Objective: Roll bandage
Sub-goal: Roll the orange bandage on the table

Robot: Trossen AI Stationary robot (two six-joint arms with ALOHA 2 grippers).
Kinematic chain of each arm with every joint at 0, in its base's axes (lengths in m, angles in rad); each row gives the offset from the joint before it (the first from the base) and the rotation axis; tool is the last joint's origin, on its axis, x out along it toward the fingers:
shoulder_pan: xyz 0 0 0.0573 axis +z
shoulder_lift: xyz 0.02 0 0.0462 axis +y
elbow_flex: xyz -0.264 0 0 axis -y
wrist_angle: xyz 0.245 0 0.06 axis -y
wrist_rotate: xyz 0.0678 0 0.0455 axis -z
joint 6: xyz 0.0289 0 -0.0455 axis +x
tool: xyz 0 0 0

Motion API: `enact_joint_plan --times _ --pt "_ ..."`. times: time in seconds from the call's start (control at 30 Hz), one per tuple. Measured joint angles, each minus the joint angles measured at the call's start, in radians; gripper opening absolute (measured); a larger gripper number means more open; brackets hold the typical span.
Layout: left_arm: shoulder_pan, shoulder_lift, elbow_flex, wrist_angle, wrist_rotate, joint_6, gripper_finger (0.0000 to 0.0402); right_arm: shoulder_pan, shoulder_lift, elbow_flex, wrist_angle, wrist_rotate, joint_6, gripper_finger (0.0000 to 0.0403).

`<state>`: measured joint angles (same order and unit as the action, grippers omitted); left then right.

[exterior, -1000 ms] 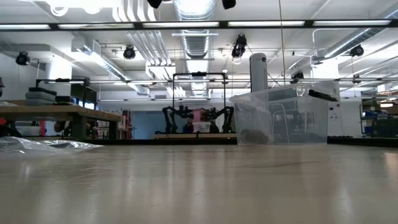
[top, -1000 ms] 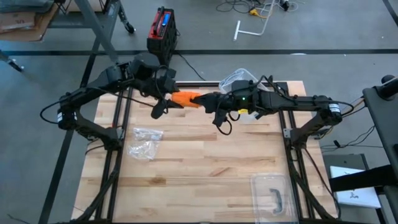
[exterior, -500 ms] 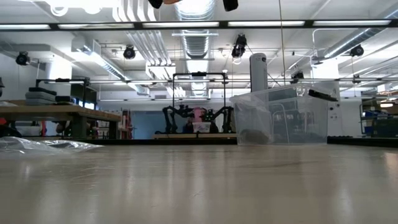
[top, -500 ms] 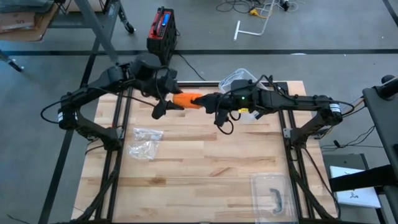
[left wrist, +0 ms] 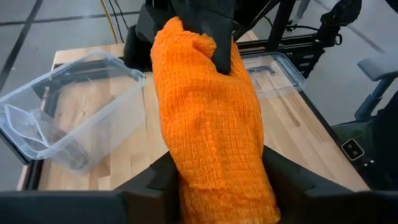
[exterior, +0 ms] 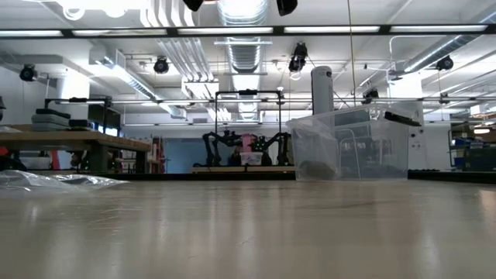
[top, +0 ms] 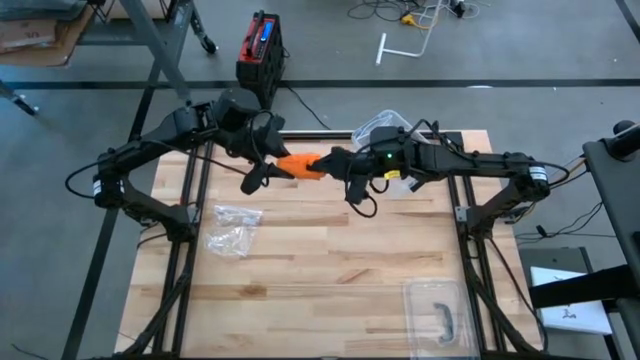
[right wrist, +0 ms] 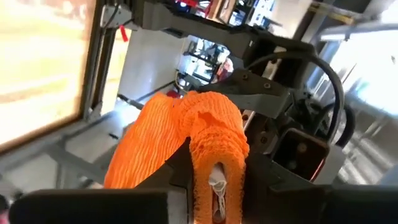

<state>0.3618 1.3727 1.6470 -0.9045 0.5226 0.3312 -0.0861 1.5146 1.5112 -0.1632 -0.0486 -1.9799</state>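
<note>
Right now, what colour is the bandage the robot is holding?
Bright orange bandage, with a woven, waffle-like texture; the left wrist view shows it best.

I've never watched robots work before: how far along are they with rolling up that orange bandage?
Done: the orange bandage is off the table, held in the air between both arms. In hand: the left gripper and the right gripper each hold an end of it; in the left wrist view it looks like a loose, bunched wad, not a tight roll. Left: winding it up neatly. The clear plastic bin and plastic wrapper lie untouched.
</note>
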Motion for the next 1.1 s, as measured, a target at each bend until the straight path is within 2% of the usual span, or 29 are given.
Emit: enact_joint_plan --times 0.17,0.33,0.5,0.63,0.73,0.8,0.9,1.1 --pt "0.0 0.0 -0.001 0.011 -0.019 0.022 0.0104 -0.003 -0.002 0.0 -0.013 -0.001 0.221 0.0085" --pt "0.001 0.0 -0.015 0.028 -0.04 0.027 0.0058 0.001 -0.004 0.0 -0.035 0.032 0.509 0.0154" --pt "0.001 0.0 -0.067 0.054 -0.101 0.033 0.0055 0.017 -0.025 0.0 -0.049 0.043 0.828 0.024" --pt "0.001 0.0 -0.098 0.089 -0.217 0.026 0.0061 0.015 -0.07 0.0 -0.041 -0.031 1.035 0.03" --pt "0.0 0.0 -0.118 0.147 -0.321 0.023 0.0061 -0.02 -0.07 0.001 -0.017 -0.038 1.224 0.033" --pt "-0.002 0.0 -0.127 0.181 -0.374 0.022 0.0061 -0.054 -0.053 0.0 -0.021 -0.035 1.352 0.034" --pt "-0.004 0.0 -0.131 0.21 -0.384 0.023 0.0063 -0.097 -0.023 0.0 -0.024 -0.031 1.483 0.0342" --pt "-0.023 0.001 -0.131 0.223 -0.384 0.034 0.0062 -0.17 0.014 0.0 -0.049 -0.037 1.538 0.0314"
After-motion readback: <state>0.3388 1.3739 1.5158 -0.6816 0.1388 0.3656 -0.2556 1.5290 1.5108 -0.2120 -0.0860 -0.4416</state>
